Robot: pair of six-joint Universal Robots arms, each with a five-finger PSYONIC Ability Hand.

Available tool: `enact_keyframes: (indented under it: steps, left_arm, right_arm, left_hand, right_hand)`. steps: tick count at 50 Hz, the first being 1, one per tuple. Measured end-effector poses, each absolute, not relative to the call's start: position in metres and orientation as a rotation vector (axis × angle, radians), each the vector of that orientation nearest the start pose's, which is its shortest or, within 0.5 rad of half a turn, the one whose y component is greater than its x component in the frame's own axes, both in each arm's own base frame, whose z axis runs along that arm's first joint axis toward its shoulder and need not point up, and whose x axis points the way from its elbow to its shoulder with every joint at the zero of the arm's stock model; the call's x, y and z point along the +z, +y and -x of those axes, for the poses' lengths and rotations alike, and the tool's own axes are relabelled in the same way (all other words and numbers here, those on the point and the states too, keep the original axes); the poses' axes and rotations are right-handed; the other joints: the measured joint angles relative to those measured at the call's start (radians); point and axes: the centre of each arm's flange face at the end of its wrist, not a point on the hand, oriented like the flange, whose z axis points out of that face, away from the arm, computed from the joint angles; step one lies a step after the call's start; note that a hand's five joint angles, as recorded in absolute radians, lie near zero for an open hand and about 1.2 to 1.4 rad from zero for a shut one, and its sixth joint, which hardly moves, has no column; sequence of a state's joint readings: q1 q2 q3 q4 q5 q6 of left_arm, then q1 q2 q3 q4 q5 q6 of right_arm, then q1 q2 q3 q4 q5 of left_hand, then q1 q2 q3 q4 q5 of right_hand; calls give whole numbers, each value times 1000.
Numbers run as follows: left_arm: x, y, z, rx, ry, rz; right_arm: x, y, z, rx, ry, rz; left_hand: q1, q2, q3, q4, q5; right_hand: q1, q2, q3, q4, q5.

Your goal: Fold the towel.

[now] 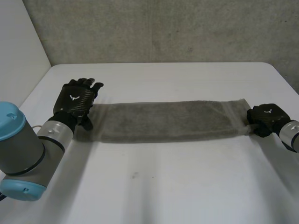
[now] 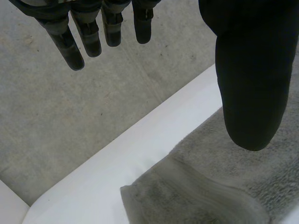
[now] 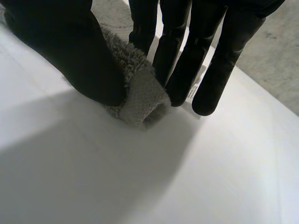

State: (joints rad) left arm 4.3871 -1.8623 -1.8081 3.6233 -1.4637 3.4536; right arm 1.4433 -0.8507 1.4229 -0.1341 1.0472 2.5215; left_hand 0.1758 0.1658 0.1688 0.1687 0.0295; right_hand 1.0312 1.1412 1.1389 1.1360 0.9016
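The towel [image 1: 163, 121] lies as a long narrow strip across the middle of the tabletop [image 1: 163, 186], running from near its left edge to near its right edge. The left robot hand [image 1: 74, 102] is at the strip's left end, wide open, with its fingers [image 2: 70, 46] straight and apart from the thumb [image 2: 252, 84] above the towel's corner [image 2: 196, 196]. The right robot hand [image 1: 265, 119] is at the right end, pinching that end [image 3: 138, 88] between its thumb [image 3: 79, 56] and fingers [image 3: 187, 70], low on the tabletop.
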Motion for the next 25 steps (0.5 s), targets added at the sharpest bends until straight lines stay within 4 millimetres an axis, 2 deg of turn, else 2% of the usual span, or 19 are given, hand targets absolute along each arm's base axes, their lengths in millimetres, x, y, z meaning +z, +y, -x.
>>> enact_keyframes:
  steps: [5,8,12,15,18,22,24,25]
  left_arm:
    - [188,-278,243,-2224,2182,-846]
    - [188,-278,243,-2224,2182,-845]
    - [188,-278,242,-2226,2180,-842]
    - [190,-278,242,-2232,2174,-839]
    - [192,-278,242,-2239,2167,-837]
    - [195,-277,242,-2245,2161,-836]
    - [196,-277,242,-2250,2157,-836]
    - [197,-277,242,-2252,2155,-835]
  right_arm:
    - [112,-404,-121,-1833,2371,1027]
    - [118,-411,-109,-1892,2435,988]
    - [132,-421,-84,-1995,2547,919]
    - [151,-429,-63,-2099,2615,903]
    - [168,-434,-53,-2186,2632,932]
    - [188,-438,-52,-2284,2604,983]
    - [204,-440,-66,-2352,2532,1035]
    - [211,-439,-80,-2381,2473,1072]
  left_hand:
    - [0,0,0,0,0]
    - [0,0,0,0,0]
    - [0,0,0,0,0]
    - [0,0,0,0,0]
    - [0,0,0,0,0]
    - [0,0,0,0,0]
    - [0,0,0,0,0]
    - [0,0,0,0,0]
  right_hand:
    - [1,30,41,57,18]
    - [1,30,41,57,18]
    - [0,30,41,60,18]
    - [0,30,41,61,20]
    - [0,30,41,61,24]
    - [1,30,41,61,25]
    - [1,30,42,61,27]
    - [1,30,43,61,27]
